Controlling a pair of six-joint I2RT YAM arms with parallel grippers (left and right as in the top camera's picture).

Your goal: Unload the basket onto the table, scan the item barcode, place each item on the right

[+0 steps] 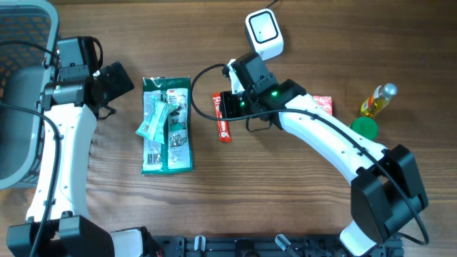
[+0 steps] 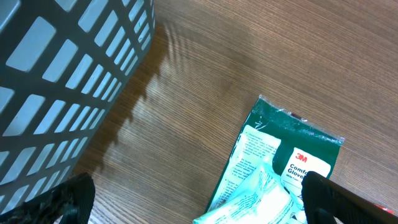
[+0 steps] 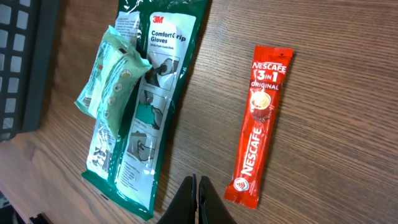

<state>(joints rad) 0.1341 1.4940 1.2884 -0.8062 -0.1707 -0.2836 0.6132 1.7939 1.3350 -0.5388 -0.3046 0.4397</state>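
Note:
A red Nescafe sachet [image 3: 260, 127] lies flat on the wood table, just below my right gripper [image 3: 194, 186], which is shut with nothing in it. From above, that gripper [image 1: 227, 107] hovers over the sachet [image 1: 223, 123]. A green 3M glove pack [image 1: 168, 128] lies to the left, with a small mint-green packet [image 1: 153, 118] on top of it. The white scanner [image 1: 264, 32] stands at the back. My left gripper [image 2: 199, 210] is open wide above the table beside the glove pack's [image 2: 283, 155] top corner, holding nothing.
A grey mesh basket [image 1: 21, 93] stands at the left edge, close to the left arm. At the right are a red packet [image 1: 323, 105], a yellow bottle [image 1: 378, 100] and a green round thing [image 1: 365, 128].

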